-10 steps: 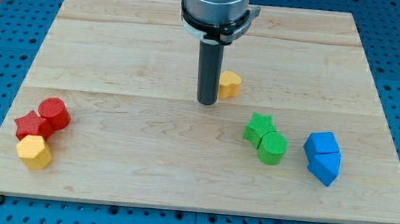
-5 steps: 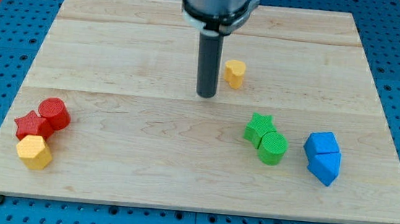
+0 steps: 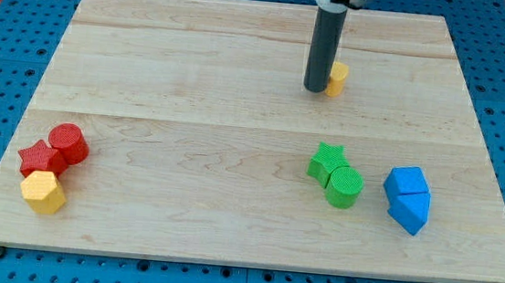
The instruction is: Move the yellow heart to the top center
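The yellow heart (image 3: pixel 338 78) lies on the wooden board (image 3: pixel 193 90) in its upper half, right of centre. It is partly hidden behind my rod. My tip (image 3: pixel 316 89) is down on the board, touching the heart's left side. The rod rises straight up and leaves the view at the top.
A red cylinder (image 3: pixel 69 142), a red star (image 3: pixel 38 158) and a yellow hexagon (image 3: pixel 44 192) cluster at the lower left. A green star (image 3: pixel 328 160) and a green cylinder (image 3: pixel 345 186) sit at the lower right, with two blue blocks (image 3: pixel 408 199) further right.
My tip has moved up and to the right. The yellow heart has slid up and right with it, from near the board's centre toward the upper right.
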